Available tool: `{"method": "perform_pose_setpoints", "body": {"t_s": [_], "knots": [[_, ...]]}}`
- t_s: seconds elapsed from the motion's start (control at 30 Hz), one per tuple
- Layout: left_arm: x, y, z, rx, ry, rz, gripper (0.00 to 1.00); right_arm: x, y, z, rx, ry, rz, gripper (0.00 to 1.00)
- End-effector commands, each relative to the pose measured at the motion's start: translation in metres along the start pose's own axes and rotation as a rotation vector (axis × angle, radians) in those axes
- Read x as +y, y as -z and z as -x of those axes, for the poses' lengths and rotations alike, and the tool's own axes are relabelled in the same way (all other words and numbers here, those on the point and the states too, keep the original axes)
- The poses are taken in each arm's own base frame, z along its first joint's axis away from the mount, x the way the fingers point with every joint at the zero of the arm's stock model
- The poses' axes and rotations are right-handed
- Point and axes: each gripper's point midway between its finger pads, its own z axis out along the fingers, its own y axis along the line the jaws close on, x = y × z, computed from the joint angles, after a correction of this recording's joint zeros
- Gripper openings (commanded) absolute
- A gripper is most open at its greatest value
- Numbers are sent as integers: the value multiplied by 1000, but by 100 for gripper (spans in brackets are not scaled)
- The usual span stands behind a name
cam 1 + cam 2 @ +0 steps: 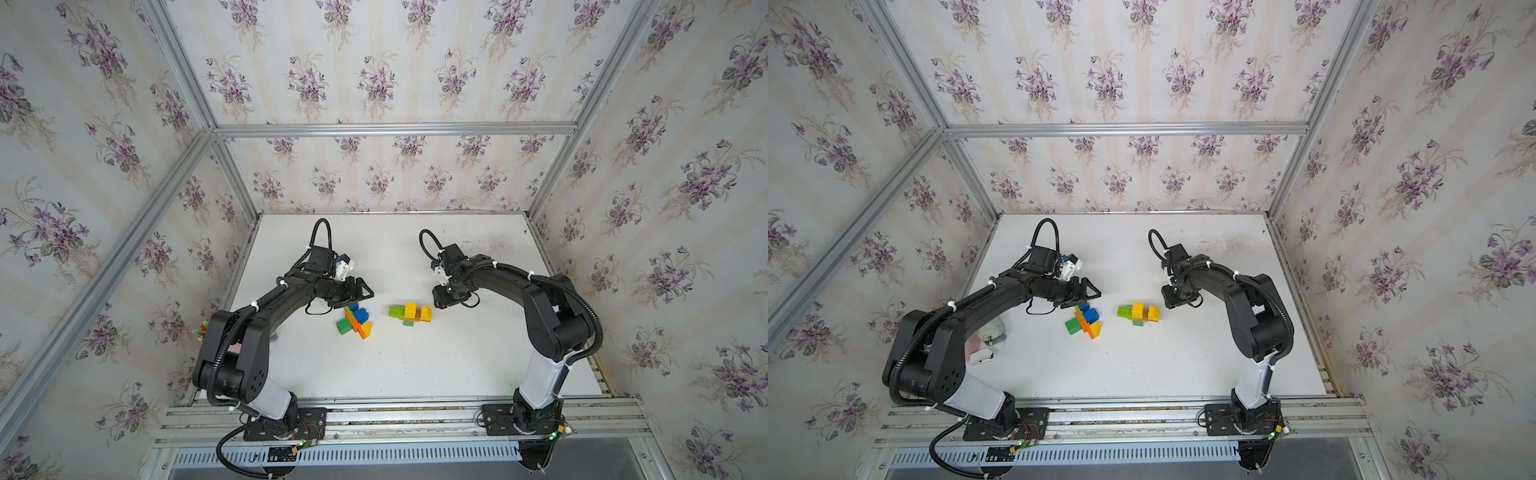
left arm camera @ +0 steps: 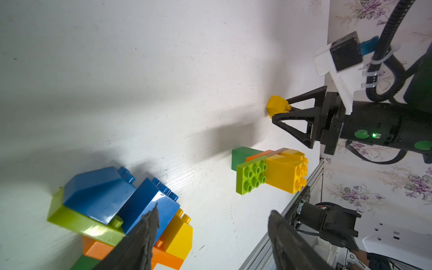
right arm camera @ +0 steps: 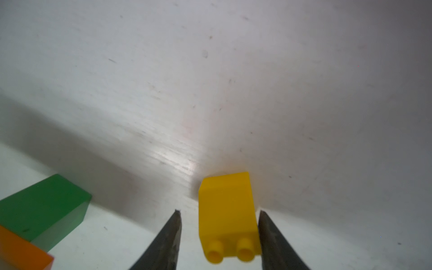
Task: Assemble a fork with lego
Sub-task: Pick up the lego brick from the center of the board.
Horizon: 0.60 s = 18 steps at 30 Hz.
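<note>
A single yellow lego brick [image 3: 226,210] lies on its side on the white table [image 1: 415,365], studs toward my right wrist camera. My right gripper [image 3: 219,211] is open around it: one finger touches a side, the other stands a little apart. The left wrist view shows the same brick [image 2: 275,105] at the right gripper [image 2: 280,109] tips. A joined lego cluster of yellow, light green, orange, brown and green [image 1: 409,312] sits just left of it. A second cluster of blue, green, orange and yellow [image 1: 355,322] lies under my open left gripper [image 2: 214,209], which holds nothing.
Floral walls and aluminium posts close in the table on three sides. A metal rail [image 1: 395,411] runs along the front edge. Coloured pens [image 1: 202,328] poke out behind the left arm. A whitish and pink object [image 1: 988,336] sits under that arm.
</note>
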Motion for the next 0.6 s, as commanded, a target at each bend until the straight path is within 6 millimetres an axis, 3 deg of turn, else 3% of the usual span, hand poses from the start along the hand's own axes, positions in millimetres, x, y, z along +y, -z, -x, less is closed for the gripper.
{"method": "perform_pose_setpoints", "body": {"t_s": [0.0,0.33,0.5,0.57], "knots": [[-4,1,3,-9,-11,-17,76,-3,3,-5,8,-6,-33,50],[-5,4,1,-7,-24,-12,77,-8,-1,5,10,-13,-91,44],[-2,3,0,4,-21,-3,83,-3,-4,5,20,-2,-83,39],[-2,2,0,7,-16,-3,90,-3,-2,6,16,-5,-86,33]]}}
